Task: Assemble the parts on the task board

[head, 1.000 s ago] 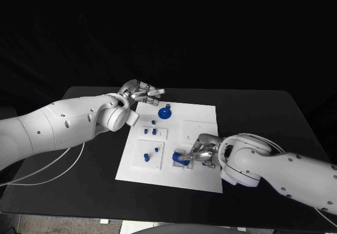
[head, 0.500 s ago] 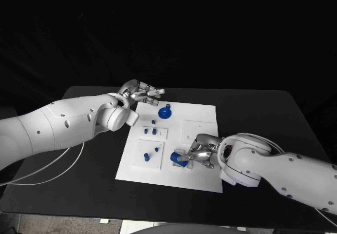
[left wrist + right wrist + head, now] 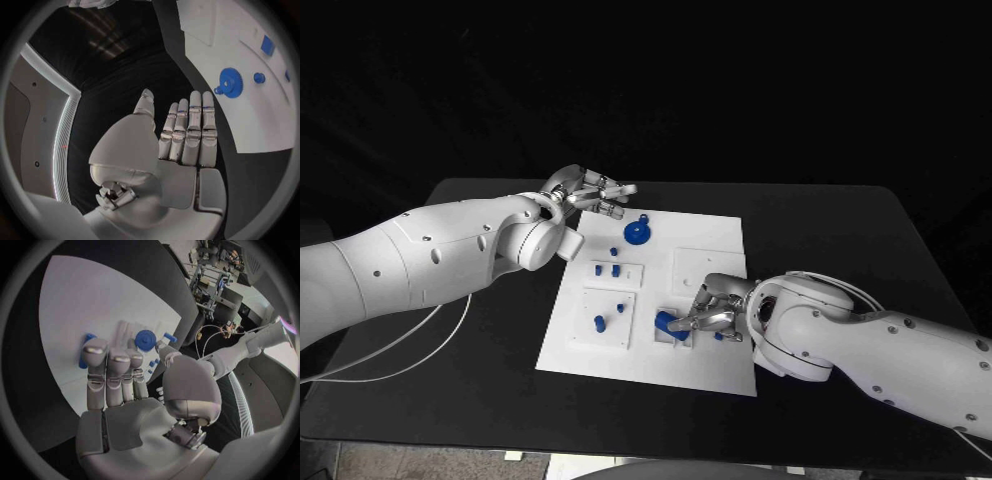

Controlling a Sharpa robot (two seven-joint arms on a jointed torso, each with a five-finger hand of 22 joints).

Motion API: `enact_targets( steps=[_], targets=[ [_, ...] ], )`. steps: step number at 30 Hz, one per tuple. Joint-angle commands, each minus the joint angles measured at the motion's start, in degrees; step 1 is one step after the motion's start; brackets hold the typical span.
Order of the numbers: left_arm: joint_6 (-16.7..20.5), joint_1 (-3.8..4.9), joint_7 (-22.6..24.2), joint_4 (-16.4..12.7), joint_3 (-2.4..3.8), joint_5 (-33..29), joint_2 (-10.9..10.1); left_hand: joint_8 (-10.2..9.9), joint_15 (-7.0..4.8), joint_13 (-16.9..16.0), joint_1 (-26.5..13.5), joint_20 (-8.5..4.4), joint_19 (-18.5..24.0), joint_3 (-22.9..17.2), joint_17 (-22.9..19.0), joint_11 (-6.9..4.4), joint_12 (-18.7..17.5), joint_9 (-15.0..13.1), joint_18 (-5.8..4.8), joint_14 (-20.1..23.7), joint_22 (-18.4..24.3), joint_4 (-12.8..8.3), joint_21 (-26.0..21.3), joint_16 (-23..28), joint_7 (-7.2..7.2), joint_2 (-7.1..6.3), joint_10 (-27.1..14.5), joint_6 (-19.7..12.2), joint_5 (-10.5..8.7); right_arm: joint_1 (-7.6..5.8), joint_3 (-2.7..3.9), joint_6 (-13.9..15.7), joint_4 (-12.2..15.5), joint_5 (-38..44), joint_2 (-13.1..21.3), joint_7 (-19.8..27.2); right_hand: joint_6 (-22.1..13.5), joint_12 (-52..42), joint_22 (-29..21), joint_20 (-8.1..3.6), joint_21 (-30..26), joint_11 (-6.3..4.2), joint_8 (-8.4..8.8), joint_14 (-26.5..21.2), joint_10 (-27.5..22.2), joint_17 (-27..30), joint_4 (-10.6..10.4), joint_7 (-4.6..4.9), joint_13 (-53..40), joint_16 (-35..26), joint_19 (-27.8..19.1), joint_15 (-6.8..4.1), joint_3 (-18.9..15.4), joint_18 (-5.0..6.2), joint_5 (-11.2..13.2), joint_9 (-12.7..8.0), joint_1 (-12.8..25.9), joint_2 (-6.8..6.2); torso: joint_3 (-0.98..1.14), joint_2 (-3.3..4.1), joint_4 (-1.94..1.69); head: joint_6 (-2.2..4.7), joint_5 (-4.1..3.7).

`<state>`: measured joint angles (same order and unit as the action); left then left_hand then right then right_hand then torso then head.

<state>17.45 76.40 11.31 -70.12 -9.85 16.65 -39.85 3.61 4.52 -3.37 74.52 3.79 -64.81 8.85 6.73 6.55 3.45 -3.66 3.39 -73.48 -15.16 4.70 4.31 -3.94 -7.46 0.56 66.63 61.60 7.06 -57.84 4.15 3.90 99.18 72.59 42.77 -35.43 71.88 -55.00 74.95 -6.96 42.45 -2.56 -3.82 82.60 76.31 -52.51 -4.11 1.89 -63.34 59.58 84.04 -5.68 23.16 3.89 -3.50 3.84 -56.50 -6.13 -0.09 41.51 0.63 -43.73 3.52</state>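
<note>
The white task board [image 3: 711,240] lies in the middle of the black table. My right hand [image 3: 708,315] is low over its near half, fingers curled, with the fingertips [image 3: 106,357] against a round blue part [image 3: 668,324] that peeks out beside them [image 3: 87,336]. It grips the blue part between thumb and fingers. My left hand [image 3: 593,190] hovers by the board's far left corner, flat and holding nothing [image 3: 181,135]. A blue gear [image 3: 638,233] lies near that corner [image 3: 230,82]. Small blue pegs [image 3: 606,268] stand in a raised plate, and another peg [image 3: 600,322] stands nearer.
A blank raised square [image 3: 700,265] sits on the board's right half. A white cable [image 3: 416,350] runs over the table under my left arm. Bare black table [image 3: 834,230] surrounds the board on the right and far sides.
My right hand's fingers have shifted slightly on the round blue part, which stays at about the same spot. My left hand has barely moved.
</note>
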Motion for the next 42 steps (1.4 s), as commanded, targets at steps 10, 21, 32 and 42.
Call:
enact_targets(
  steps=[10, 21, 32, 42],
  targets=[
    [-0.9, 0.05, 0.0, -0.1, 0.04, 0.3, 0.1, 0.1, 0.13, -0.1, -0.3, -0.15, -0.3, 0.1, 0.1, -0.05, 0.2, -0.1, -0.64, -0.2, 0.1, 0.1, 0.2, 0.1, 0.07, 0.05, -0.2, -0.3, 0.38, 0.04, 0.0, -3.1, -0.4, 3.4, -0.8, -1.6, 0.1, 0.1, 3.8, 0.21, -0.3, -0.02, 0.2, 0.1, -0.1, 0.1, -1.5, 0.25, 0.2, -0.2, 3.1, 0.22, -0.5, -0.78, 0.4, 0.0, 0.3, -0.99, 0.0, 0.01, 0.04, 0.16, -0.42],
    [-1.0, 0.05, -0.2, 0.0, 0.03, 0.4, 0.1, 0.1, 0.11, -0.1, -0.4, -0.16, -0.4, 0.3, 0.1, -0.07, 0.2, -0.1, -0.65, -0.3, 0.2, 0.2, 0.3, 0.1, 0.11, 0.2, -0.2, -0.2, 0.38, 0.04, -0.01, -4.1, -1.0, 2.1, -1.7, -1.9, 0.0, 0.5, 3.9, -0.02, -0.4, -0.08, 0.17, 0.0, -0.1, -0.1, -5.4, 0.21, 0.3, -0.3, 3.1, 0.08, -3.4, -0.98, 0.7, 0.0, 2.3, -3.02, -0.04, -0.01, 0.01, 0.15, -0.65],
    [-1.1, 0.05, -0.4, 0.0, 0.03, 0.5, 0.1, 0.1, 0.12, -0.1, -0.5, -0.17, -0.4, 0.3, 0.1, -0.07, 0.2, -0.1, -0.65, -0.3, 0.2, 0.2, 0.3, 0.1, 0.11, 0.23, -0.1, -0.2, 0.39, 0.04, -0.02, -2.1, -0.9, -0.9, -1.9, -0.1, -0.4, 0.8, 3.9, -0.11, -0.5, -0.08, 0.16, 0.1, 0.1, -0.5, -8.6, 0.33, -0.2, -0.7, 3.1, 0.07, -23.8, -0.98, 0.7, 0.0, -0.4, 1.24, 0.01, 0.01, -0.01, 0.2, -0.37],
    [-1.0, 0.06, -0.5, 0.0, 0.03, 0.5, 0.0, 0.1, 0.12, -0.1, -0.5, -0.17, -0.4, 0.3, 0.1, -0.07, 0.2, -0.1, -0.65, -0.3, 0.2, 0.3, 0.3, 0.1, 0.09, 0.2, -0.1, -0.2, 0.33, 0.05, -0.02, -0.8, -0.6, -1.4, -1.7, 1.0, -0.4, 0.4, 4.0, 0.23, -0.4, 0.09, 0.16, 0.2, 0.0, -0.4, -3.9, 0.36, -0.1, -0.5, 3.1, 0.22, -33.5, -0.64, 0.4, 0.1, -0.5, 6.47, 0.01, 0.01, 0.0, 0.15, -0.28]
  ],
)
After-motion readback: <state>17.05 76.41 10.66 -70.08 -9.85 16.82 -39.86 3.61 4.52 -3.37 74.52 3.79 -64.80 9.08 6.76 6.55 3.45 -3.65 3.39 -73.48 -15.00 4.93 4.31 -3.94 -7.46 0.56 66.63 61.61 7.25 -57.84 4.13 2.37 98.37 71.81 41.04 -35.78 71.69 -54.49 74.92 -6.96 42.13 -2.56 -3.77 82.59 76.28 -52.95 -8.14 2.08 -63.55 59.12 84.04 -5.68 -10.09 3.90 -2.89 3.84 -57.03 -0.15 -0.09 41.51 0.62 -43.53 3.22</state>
